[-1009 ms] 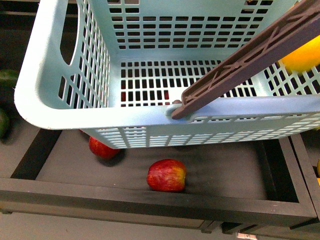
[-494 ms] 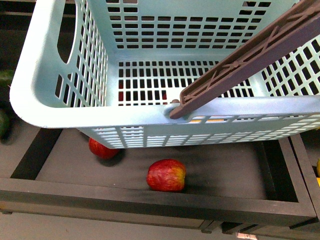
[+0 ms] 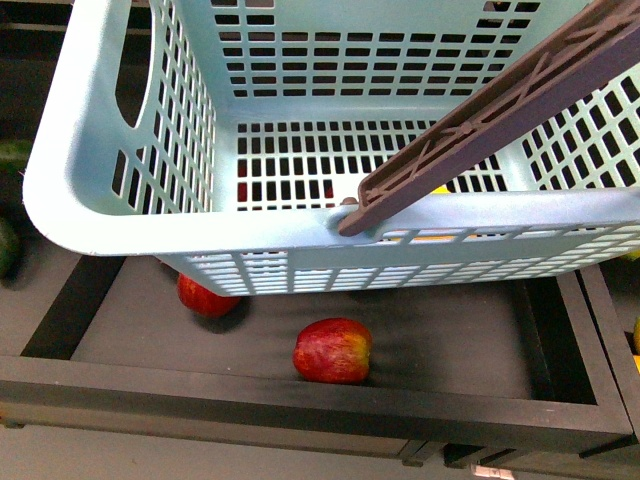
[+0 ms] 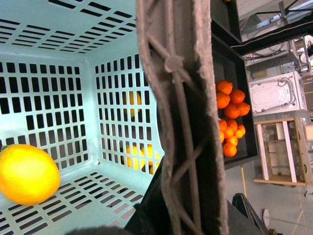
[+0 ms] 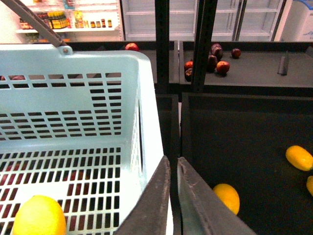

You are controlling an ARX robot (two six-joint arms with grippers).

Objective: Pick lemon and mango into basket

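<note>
The right tool (image 5: 172, 162) is hovering just beside the basket (image 5: 146, 98) rim, its fingers closing together on nothing. The left tool is showing at the basket's brown handle. The lemon (image 5: 39, 218), smooth and plain yellow, is lying on the basket floor in both wrist views. The front view is showing only a yellow sliver by the brown handle (image 3: 480, 120). Outside the basket, yellow fruits (image 5: 226, 197) are lying too blurred to tell whether any is a mango.

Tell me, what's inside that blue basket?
One yellow fruit rests on the slotted floor of the basket; nothing else shows inside. In the front view the brown handle and near wall hide most of it.
</note>
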